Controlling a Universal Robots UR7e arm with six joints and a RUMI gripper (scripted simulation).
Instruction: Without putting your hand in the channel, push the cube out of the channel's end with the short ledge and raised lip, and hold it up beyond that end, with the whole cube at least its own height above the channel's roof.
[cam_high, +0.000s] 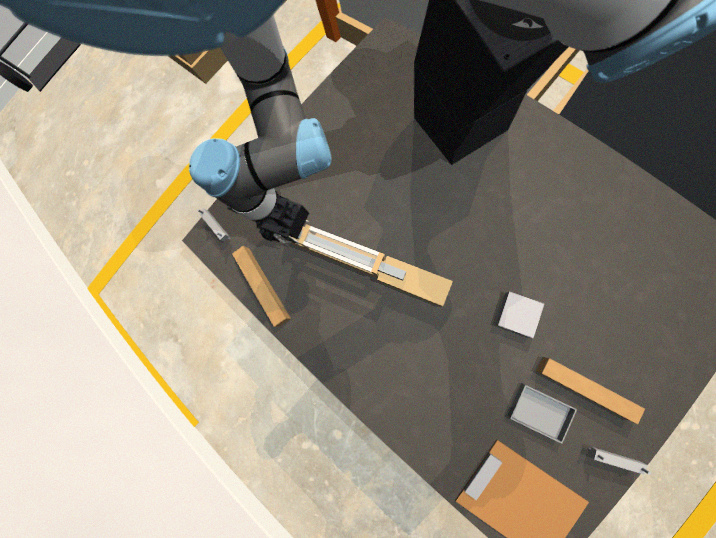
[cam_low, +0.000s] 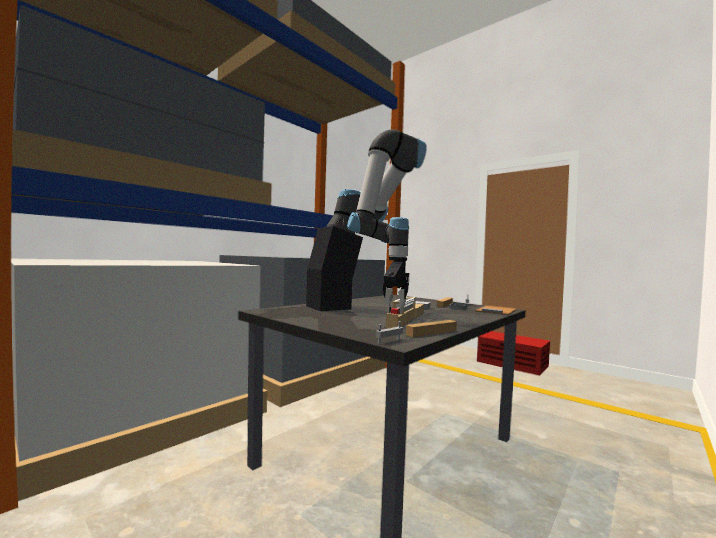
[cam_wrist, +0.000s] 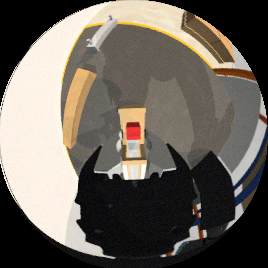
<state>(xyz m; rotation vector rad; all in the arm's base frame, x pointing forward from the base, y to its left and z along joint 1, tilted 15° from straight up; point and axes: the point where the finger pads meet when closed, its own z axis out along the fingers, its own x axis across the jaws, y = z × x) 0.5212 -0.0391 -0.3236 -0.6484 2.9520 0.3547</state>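
Even, soft light – broad overlapping shadows on the dark table (cam_high: 578, 242) – wrist view fisheye-warped, slightly blurred.

The table (cam_high: 578, 231) is showing a dark, faintly glossy top. On it, the channel (cam_high: 341, 249) is looking like pale wood with a smooth, clear roof, and beside the channel a wooden block (cam_high: 260, 285) is reading matt. The cube (cam_wrist: 133, 132) is appearing as smooth red plastic, perhaps. The gripper (cam_wrist: 133, 159) is looking matt black.
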